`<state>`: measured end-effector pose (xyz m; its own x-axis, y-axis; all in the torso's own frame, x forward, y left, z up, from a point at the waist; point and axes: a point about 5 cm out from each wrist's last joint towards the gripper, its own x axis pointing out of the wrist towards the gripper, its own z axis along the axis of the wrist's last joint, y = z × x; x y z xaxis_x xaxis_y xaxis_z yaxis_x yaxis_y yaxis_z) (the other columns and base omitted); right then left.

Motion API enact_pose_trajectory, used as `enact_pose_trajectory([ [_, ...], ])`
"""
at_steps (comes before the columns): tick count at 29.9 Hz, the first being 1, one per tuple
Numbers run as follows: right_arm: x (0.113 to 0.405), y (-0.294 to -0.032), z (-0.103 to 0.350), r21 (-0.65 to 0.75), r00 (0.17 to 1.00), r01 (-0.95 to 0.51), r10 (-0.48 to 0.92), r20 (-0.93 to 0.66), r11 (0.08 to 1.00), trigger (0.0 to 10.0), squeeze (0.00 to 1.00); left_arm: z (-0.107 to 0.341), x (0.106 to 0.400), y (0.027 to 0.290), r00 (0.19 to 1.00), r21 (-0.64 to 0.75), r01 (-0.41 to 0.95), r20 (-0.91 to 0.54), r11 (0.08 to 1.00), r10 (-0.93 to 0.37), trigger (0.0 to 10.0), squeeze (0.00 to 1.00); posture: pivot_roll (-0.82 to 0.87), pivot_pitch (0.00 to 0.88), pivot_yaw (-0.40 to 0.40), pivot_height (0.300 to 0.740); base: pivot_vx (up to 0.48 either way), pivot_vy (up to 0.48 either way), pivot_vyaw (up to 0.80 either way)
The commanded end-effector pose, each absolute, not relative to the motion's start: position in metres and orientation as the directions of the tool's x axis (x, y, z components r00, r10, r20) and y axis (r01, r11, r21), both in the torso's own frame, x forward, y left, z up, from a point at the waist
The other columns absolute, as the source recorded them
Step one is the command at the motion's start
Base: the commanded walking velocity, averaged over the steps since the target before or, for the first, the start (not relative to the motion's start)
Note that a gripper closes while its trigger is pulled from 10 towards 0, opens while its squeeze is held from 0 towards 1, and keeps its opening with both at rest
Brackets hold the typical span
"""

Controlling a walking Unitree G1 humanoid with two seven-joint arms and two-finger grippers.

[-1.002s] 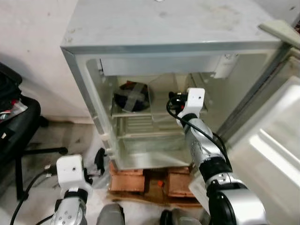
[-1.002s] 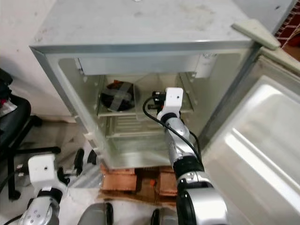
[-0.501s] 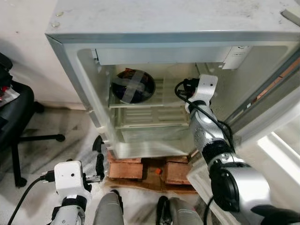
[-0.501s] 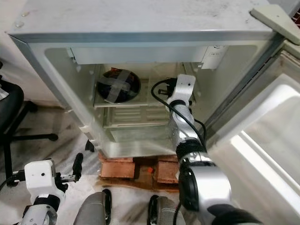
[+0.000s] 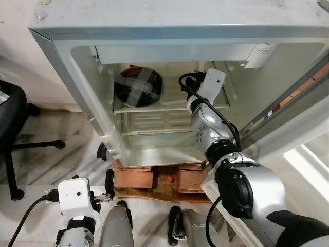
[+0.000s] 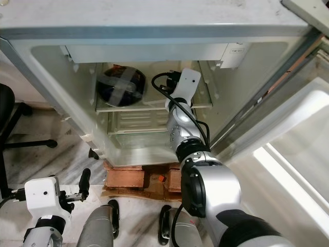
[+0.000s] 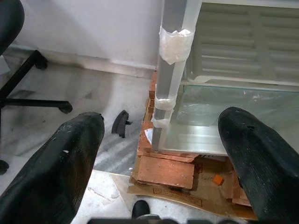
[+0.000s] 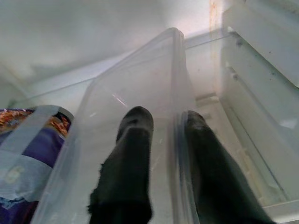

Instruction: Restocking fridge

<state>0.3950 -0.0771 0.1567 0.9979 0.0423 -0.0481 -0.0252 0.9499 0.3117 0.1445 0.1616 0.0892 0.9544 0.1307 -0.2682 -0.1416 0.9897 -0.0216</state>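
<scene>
The small fridge (image 5: 169, 32) stands open in front of me. On its upper glass shelf (image 5: 154, 106) sits a dark bowl (image 5: 138, 86) crossed with strips of tape. My right arm (image 5: 211, 85) reaches onto that shelf to the right of the bowl. In the right wrist view, my right gripper (image 8: 163, 122) is partly open around the rim of a clear plastic container (image 8: 140, 79), one finger inside the wall and one outside, with the bowl (image 8: 28, 140) beside it. My left gripper (image 7: 161, 126) hangs open and empty low near the floor, by the fridge's front left corner.
The fridge rests on bricks (image 5: 134, 178) and cardboard. Its door (image 5: 308, 159) stands open at the right. An office chair (image 5: 13, 118) is at the left. A small black piece (image 7: 121, 123) lies on the floor. My own feet (image 5: 115, 229) are at the bottom.
The whole view has shifted as my head moved closer over the fridge. My right gripper stays on the upper shelf beside the bowl. The left arm still hangs low.
</scene>
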Motion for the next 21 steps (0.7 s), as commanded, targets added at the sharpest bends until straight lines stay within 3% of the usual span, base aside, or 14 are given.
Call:
enact_pose_trajectory([
  [1, 0.394, -0.072, 0.150, 0.303, 0.993, -0.037, 0.070, -0.098, 0.952, 10.0, 1.00, 0.090, 0.141, 0.161, 0.951, -0.020, -0.145, -0.279, 0.989, 0.134, 10.0, 0.00, 0.35, 0.310, -0.078, 0.740, 0.000, 0.000, 0.00],
  [9, 0.407, -0.082, 0.198, -0.007, 0.988, -0.107, 0.107, 0.111, 0.994, 10.0, 1.00, 0.091, 0.148, 0.164, 0.954, -0.010, -0.164, -0.258, 0.986, 0.155, 10.0, 0.00, 0.34, 0.294, -0.083, 0.740, 0.000, 0.000, 0.00],
  [21, 0.406, -0.094, 0.192, -0.064, 0.983, -0.134, 0.141, 0.117, 0.989, 10.0, 1.00, 0.090, 0.152, 0.164, 0.956, -0.004, -0.159, -0.252, 0.987, 0.153, 10.0, 0.00, 0.34, 0.287, -0.078, 0.740, 0.000, 0.000, 0.00],
])
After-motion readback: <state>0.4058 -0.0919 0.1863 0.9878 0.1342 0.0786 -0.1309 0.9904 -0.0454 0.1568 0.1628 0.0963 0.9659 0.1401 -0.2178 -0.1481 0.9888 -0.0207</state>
